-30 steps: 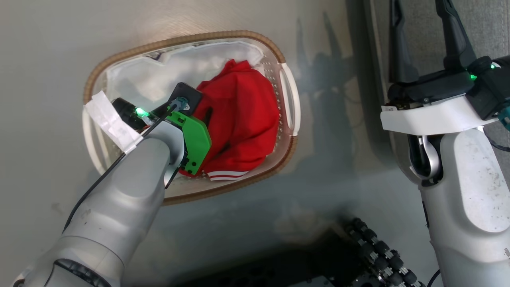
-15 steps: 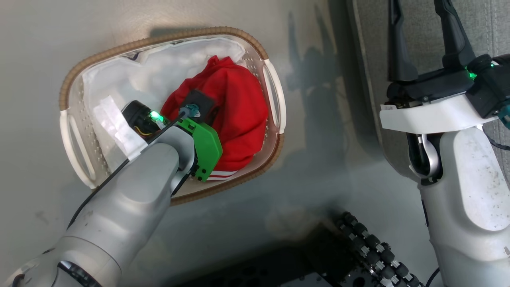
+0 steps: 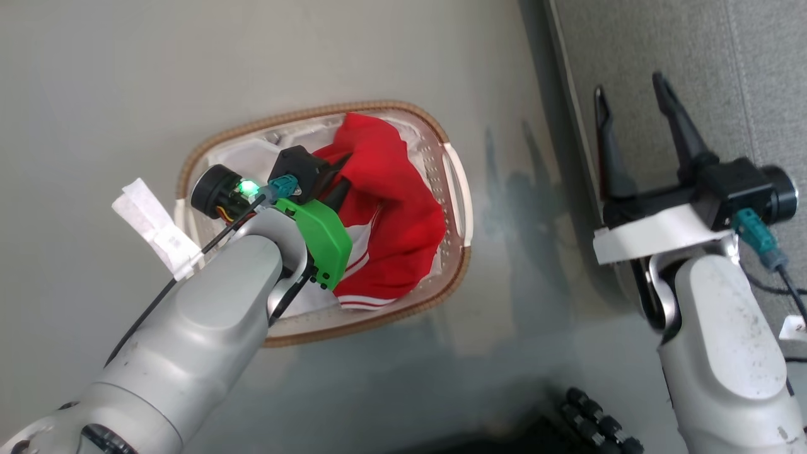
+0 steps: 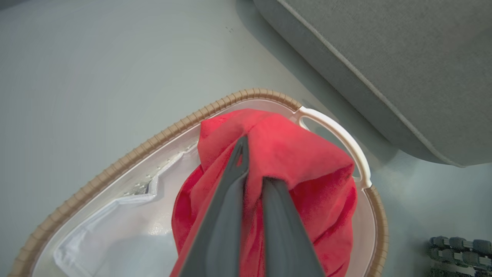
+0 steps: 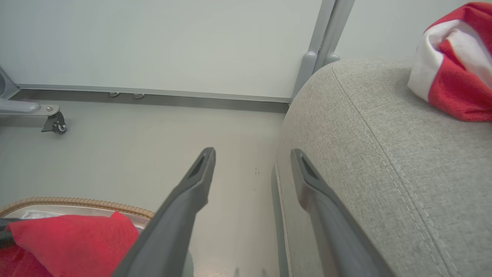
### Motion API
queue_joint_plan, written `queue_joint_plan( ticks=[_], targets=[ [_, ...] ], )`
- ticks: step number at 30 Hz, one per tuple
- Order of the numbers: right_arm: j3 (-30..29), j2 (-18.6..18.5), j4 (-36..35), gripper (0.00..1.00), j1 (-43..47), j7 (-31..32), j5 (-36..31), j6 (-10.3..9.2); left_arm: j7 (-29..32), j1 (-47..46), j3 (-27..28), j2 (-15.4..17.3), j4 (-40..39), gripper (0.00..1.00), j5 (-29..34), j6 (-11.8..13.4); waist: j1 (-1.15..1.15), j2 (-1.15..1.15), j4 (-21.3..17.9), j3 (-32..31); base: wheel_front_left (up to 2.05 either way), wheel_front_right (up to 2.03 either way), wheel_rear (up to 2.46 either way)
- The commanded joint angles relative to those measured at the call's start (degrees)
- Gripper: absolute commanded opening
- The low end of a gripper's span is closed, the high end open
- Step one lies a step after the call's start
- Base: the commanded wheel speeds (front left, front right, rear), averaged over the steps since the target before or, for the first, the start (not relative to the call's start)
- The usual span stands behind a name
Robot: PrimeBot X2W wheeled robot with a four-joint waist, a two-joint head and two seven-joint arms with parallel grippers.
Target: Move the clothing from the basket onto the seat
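The basket [image 3: 449,189] stands on the floor, its brown rim [image 4: 153,141] curving round a white liner [image 4: 115,231]. My left gripper [image 4: 251,161] is shut on a red garment [image 4: 303,161], pinching a fold that rises in a peak above the rim. From the head view the left gripper [image 3: 343,180] sits over the basket with the red garment [image 3: 403,214] draped beside it, white stripe trim at its lower edge. My right gripper [image 3: 630,120] is open and holds nothing, at the edge of the grey seat [image 3: 706,63]. A second red and white garment [image 5: 453,57] lies on the seat [image 5: 384,161].
Pale floor surrounds the basket. A wall with a grey baseboard [image 5: 153,96] and a caster foot [image 5: 54,123] stand beyond it. The robot base's black rollers [image 3: 599,422] are at the bottom, close to the seat's side.
The head camera has shifted. My left gripper has drawn the red garment up from a flat heap into a raised peak. The right gripper stays open.
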Motion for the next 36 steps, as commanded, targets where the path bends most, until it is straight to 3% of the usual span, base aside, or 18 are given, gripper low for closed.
queue_joint_plan(
  ticks=[1, 10, 16, 24, 36],
  targets=[
    [-0.42, -0.29, 0.9, 1.0, 1.65, -0.11, -0.51, -0.08, -0.43, 0.54, -0.38, 0.64, -0.71, 0.0, -0.5, -0.16, 0.0, 0.0, 4.5, -8.24, 0.0, 0.0, 0.0],
    [-0.29, -0.29, 5.15, 1.0, 8.55, -0.11, -0.92, -0.08, 2.12, -2.41, -2.65, 3.99, -8.25, 0.0, -3.37, -0.16, 0.0, 0.0, 7.17, -23.04, 0.0, 0.0, 0.0],
    [1.29, -0.28, 6.49, 1.0, 11.54, -0.11, -0.55, -0.08, 6.02, -6.98, -1.32, 6.92, -13.19, 0.0, -4.45, 0.59, 0.0, 0.0, 7.31, -29.99, 0.0, 0.0, 0.0],
    [4.85, -0.28, 7.1, 1.0, 11.94, -0.11, 1.03, -0.08, 10.43, -13.41, 1.3, 9.97, -18.47, 0.0, -4.57, 3.48, 0.0, 0.0, 6.4, -33.85, 0.0, 0.0, 0.0],
    [13.3, -0.26, 8.6, 1.0, 7.36, -0.11, 2.7, -0.08, 12.73, -15.89, 2.16, 8.56, -19.3, 0.0, -6.12, 5.18, 0.0, 0.0, 5.72, -35.96, 0.0, 0.0, 0.0]
  ],
)
